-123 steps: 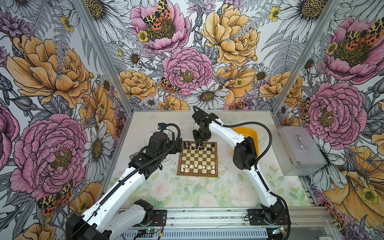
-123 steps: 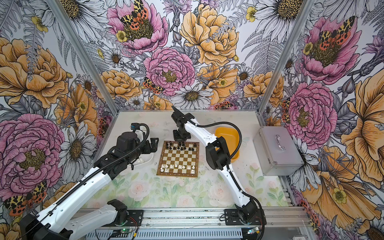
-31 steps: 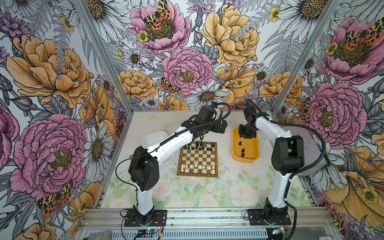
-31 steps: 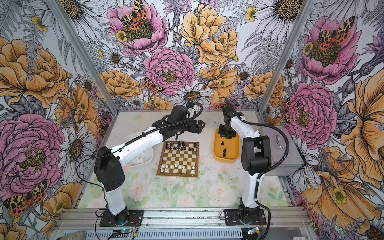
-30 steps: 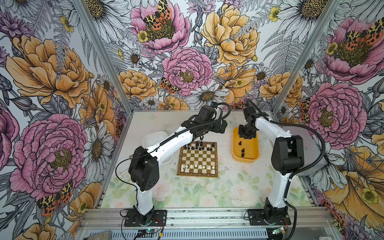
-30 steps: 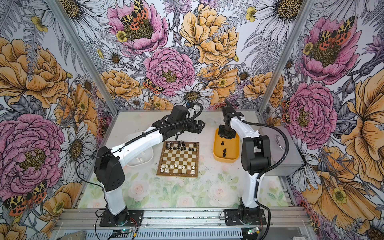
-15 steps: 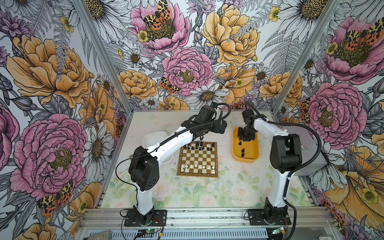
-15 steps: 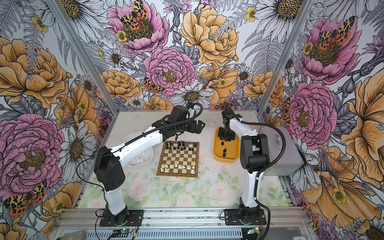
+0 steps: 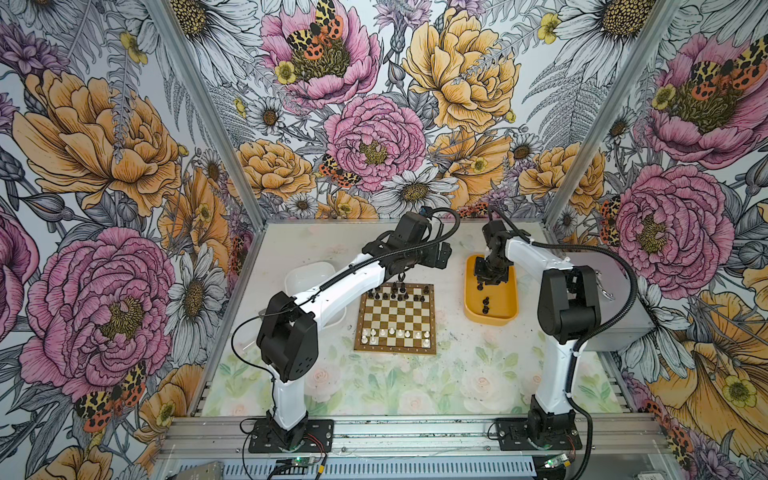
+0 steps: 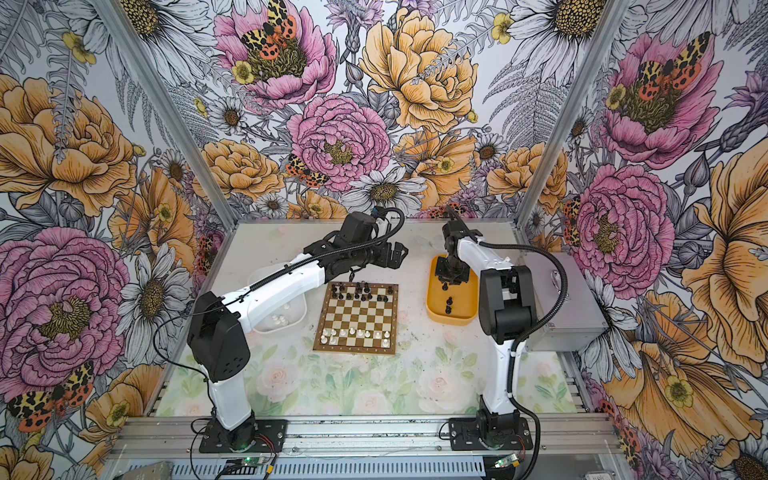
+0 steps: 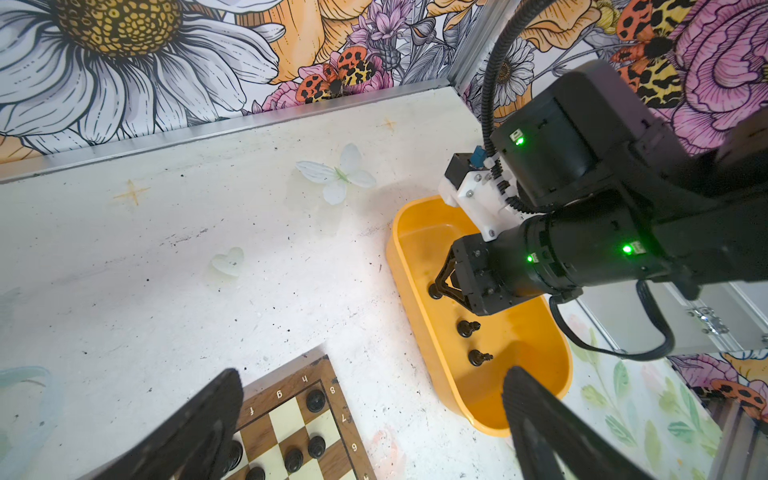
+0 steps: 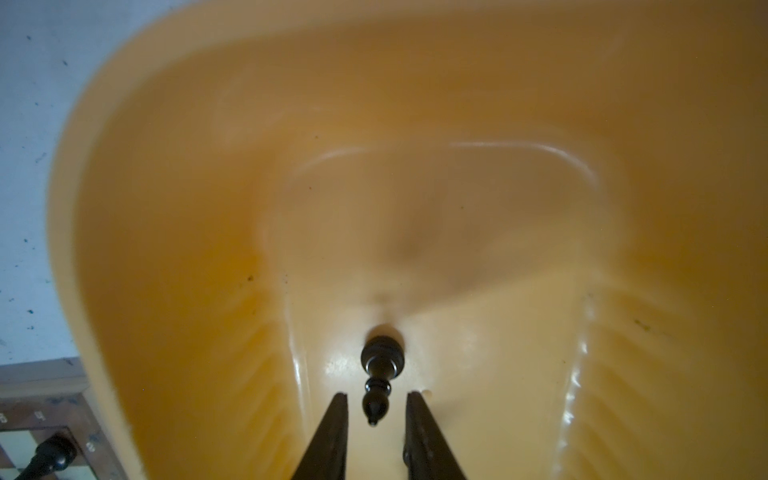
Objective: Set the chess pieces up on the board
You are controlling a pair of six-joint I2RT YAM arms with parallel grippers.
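Right wrist view: the right gripper is down in the yellow tray, right of the board, presumably to fetch a tall black piece for the far rows. Its fingers stand narrowly apart, flanking the piece without clamping yet. The left gripper hangs over the board's far edge, fingers spread wide, empty.

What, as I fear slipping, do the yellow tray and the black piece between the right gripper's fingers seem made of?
Yellow tray: probably moulded plastic, smooth, faintly glossy; soft highlights on rounded walls. Black piece: likely hard plastic, shiny; glints on its surface.
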